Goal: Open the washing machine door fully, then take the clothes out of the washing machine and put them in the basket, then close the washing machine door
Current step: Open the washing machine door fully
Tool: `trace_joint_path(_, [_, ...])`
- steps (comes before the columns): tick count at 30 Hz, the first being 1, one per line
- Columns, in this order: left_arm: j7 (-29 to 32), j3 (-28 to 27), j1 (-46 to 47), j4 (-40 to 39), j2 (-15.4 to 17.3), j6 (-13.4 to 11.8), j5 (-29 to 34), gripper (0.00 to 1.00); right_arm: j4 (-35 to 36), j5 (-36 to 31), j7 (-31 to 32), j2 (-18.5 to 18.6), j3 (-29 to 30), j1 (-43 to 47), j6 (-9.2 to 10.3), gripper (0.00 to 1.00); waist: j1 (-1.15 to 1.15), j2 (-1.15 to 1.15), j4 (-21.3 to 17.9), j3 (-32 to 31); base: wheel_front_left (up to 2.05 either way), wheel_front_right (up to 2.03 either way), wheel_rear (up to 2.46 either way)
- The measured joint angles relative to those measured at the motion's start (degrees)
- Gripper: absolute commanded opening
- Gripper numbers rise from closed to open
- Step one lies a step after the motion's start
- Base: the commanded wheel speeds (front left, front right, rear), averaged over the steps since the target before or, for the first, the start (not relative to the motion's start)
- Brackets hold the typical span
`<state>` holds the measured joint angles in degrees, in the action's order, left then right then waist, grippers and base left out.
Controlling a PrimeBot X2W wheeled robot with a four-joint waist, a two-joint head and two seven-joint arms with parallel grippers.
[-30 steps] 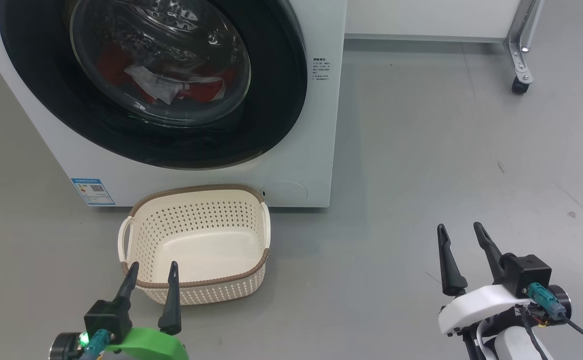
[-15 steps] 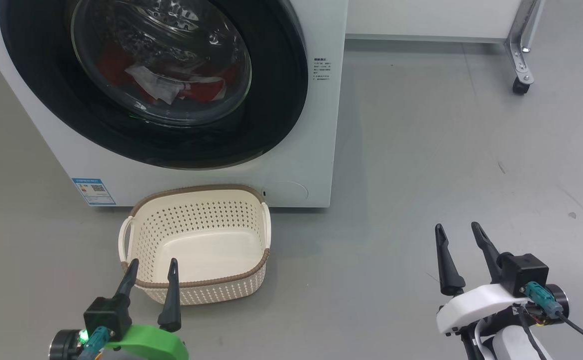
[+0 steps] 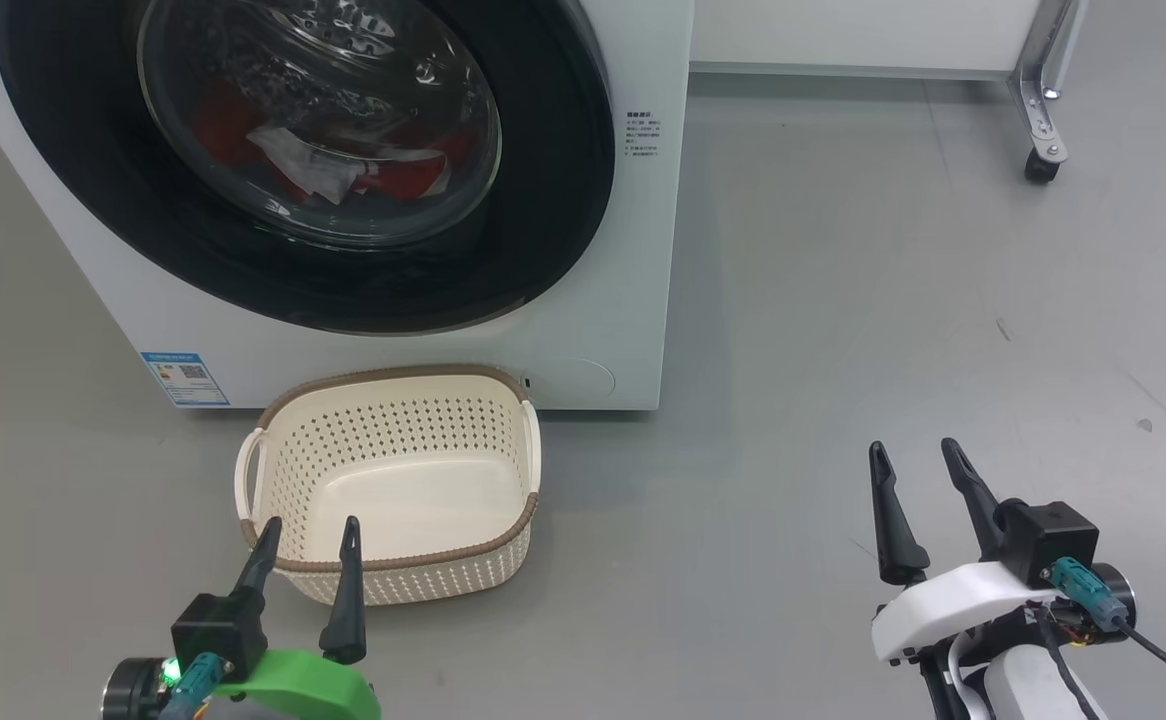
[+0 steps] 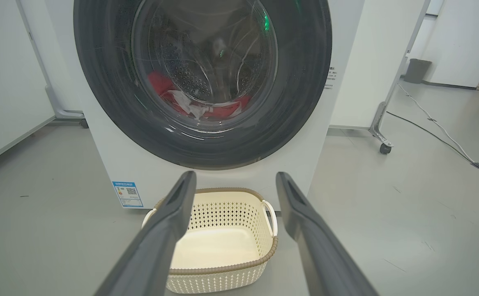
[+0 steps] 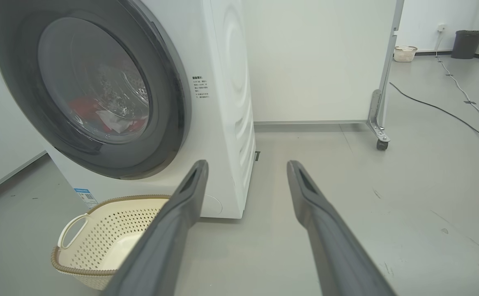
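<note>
The white washing machine (image 3: 633, 250) stands ahead with its round black-rimmed door (image 3: 543, 200) shut against the front. Red clothes (image 3: 413, 180) with a white patch lie inside the drum, seen through the glass (image 4: 206, 109) (image 5: 95, 113). The cream basket (image 3: 388, 575) sits empty on the floor just before the machine. My left gripper (image 3: 309, 530) hovers open at the basket's near rim, fingers apart (image 4: 233, 181). My right gripper (image 3: 913, 452) stands open over bare floor well to the right of the basket, holding nothing (image 5: 247, 164).
A blue label (image 3: 183, 378) sits low on the machine's front. A white partition on a castor (image 3: 1039, 170) stands behind at the right. A cable (image 5: 441, 107) runs across the floor far right, near a dark bin (image 5: 467, 43).
The picture has shifted slightly, so the camera moved a little. Both grippers stay open in about the same places; the door and basket have not moved.
</note>
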<state>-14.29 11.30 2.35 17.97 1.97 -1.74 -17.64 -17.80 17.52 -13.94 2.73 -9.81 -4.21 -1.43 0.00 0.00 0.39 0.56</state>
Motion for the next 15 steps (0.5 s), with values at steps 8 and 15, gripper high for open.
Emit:
trace_joint_path(8, [0.00,0.57,0.70,-1.29,0.02,0.01,0.00,1.00,1.76,2.13,0.00,-0.03,1.08,-1.80,-0.53,0.00,0.00,0.00,0.55,2.36,0.00,0.00,0.00])
trace_joint_path(15, [-0.08,1.03,3.02,-3.28,0.02,-0.04,-0.38,1.00,3.65,4.14,0.58,0.15,2.09,-6.05,-1.65,0.00,0.00,0.00,1.58,6.03,0.00,0.00,0.00])
